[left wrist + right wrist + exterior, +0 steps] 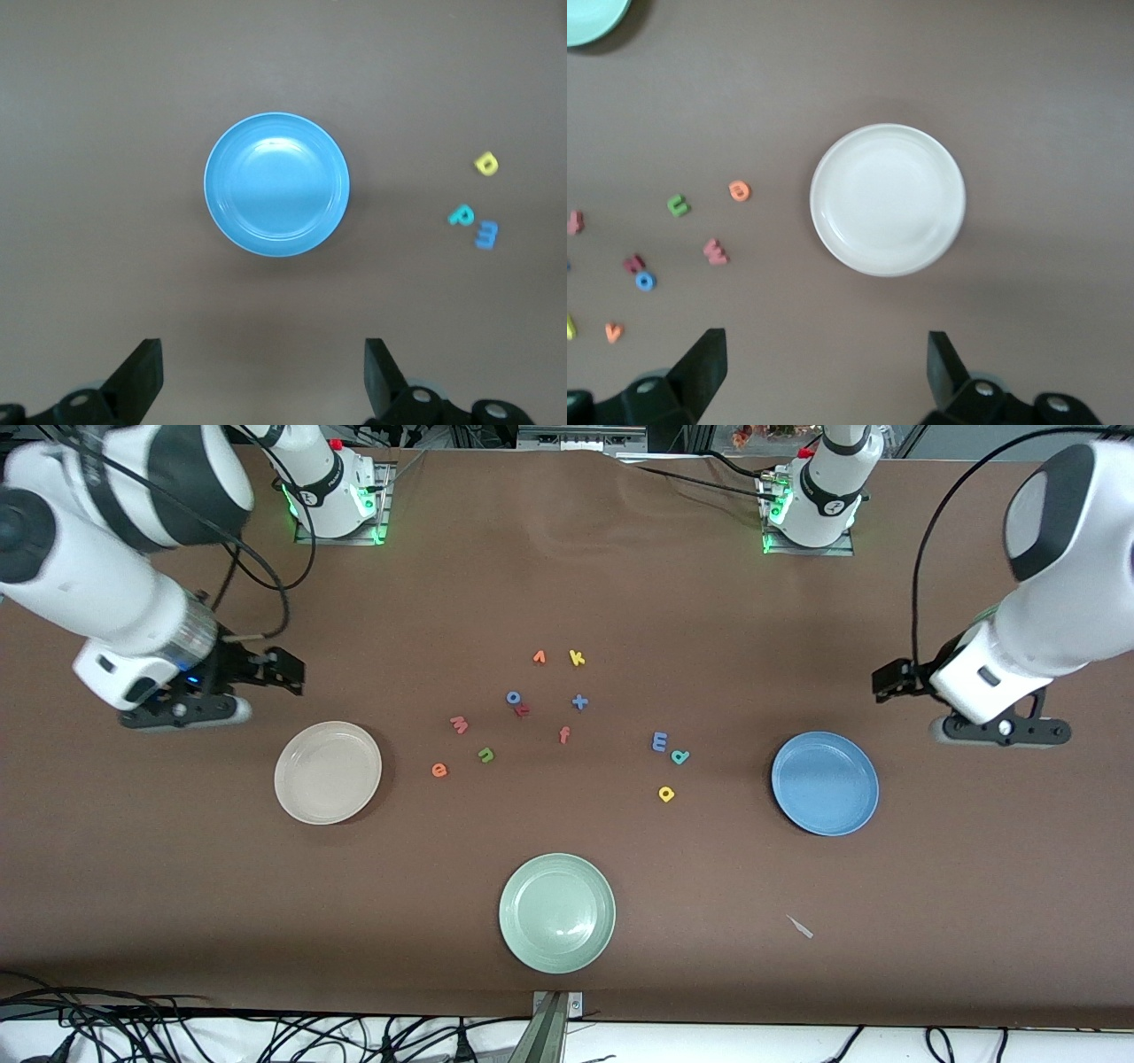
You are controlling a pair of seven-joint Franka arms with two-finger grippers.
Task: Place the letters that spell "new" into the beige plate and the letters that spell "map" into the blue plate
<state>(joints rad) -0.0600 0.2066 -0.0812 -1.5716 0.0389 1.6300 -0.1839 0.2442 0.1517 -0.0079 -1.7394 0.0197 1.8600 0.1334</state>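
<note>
Foam letters [660, 741]: 12 loose; 3 plates (all bare); 2 end effectors [261, 376] wide.

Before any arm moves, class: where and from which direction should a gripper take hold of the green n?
Likely straight down from above: the green n lies flat on the table, apart from the orange e, so pinch across its two outer edges.

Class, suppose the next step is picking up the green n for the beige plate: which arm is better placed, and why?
The right arm. Its open right gripper hangs near the beige plate, and the green n lies toward that end. The left gripper waits, open, near the blue plate.
</note>
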